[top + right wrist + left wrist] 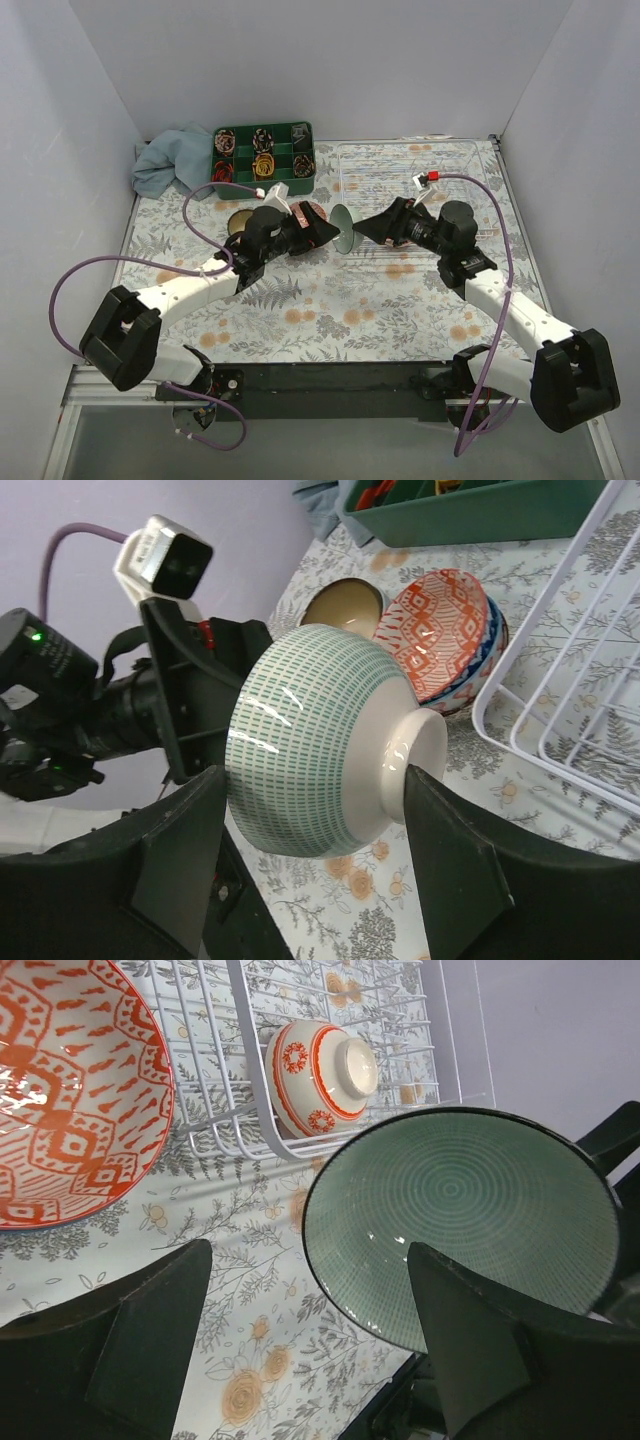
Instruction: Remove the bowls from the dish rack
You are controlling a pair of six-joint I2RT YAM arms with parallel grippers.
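dish rack [247,1030] holding one red-ringed bowl [320,1075], green bowl [310,740] in right fingers [170,860]

green bowl [310,740]: glossy glazed ceramic | dish rack [250,1050]: smooth white-coated wire | towel [165,165]: soft matt cloth

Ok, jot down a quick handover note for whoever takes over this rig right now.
Right claw: shut on the green bowl, held on its side over the table.
Left claw: open, facing that bowl's inside.
Done: orange patterned bowl and tan bowl sit on the table, outside the dish rack.
Left: set the green bowl down; one red-and-white bowl lies in the rack.
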